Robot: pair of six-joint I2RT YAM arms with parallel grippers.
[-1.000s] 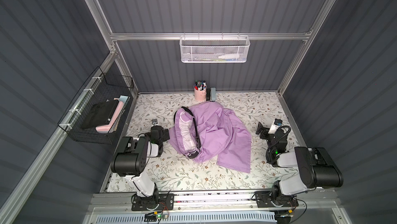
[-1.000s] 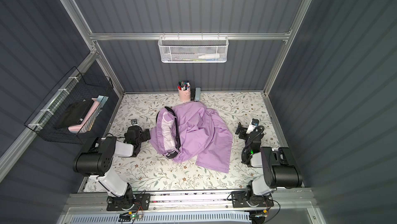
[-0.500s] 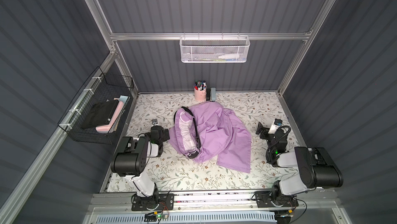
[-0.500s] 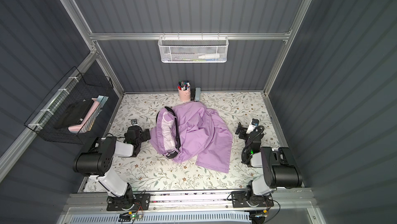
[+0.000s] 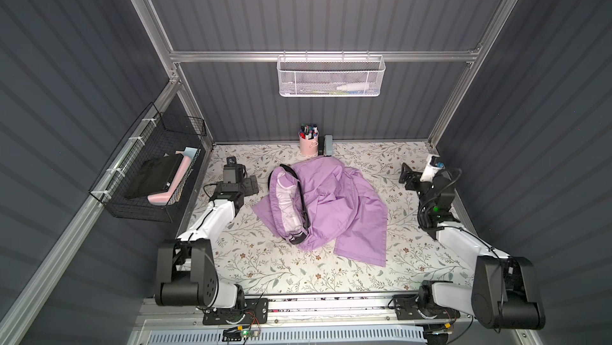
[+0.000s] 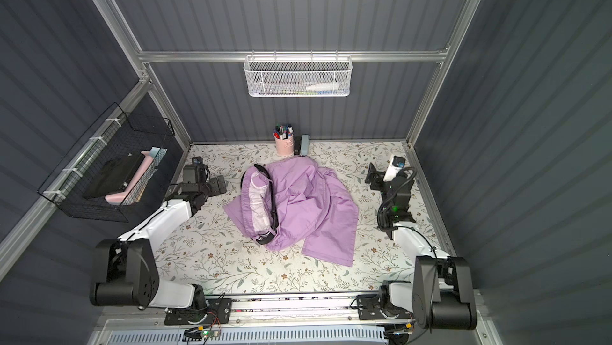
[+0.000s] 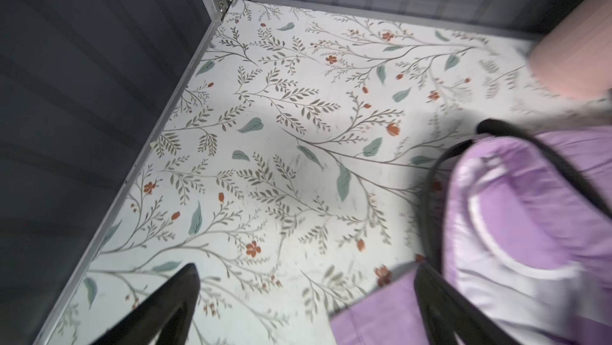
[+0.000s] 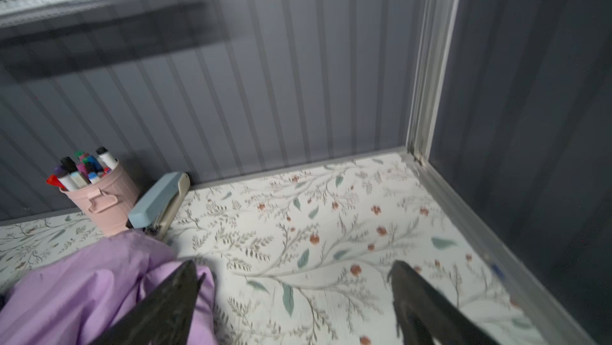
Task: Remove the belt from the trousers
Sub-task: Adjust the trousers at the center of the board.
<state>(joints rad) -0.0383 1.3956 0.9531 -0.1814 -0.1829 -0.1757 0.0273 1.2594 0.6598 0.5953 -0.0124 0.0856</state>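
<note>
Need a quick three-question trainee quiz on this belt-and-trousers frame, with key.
1. True or false: neither the left hand nor the right hand holds the belt.
2. The belt lies: A) along the trousers' waistband; B) pulled fully free of them; C) hidden beneath them.
3. What stands beside the stapler?
Key: 1 true; 2 A; 3 pink cup of markers.
</note>
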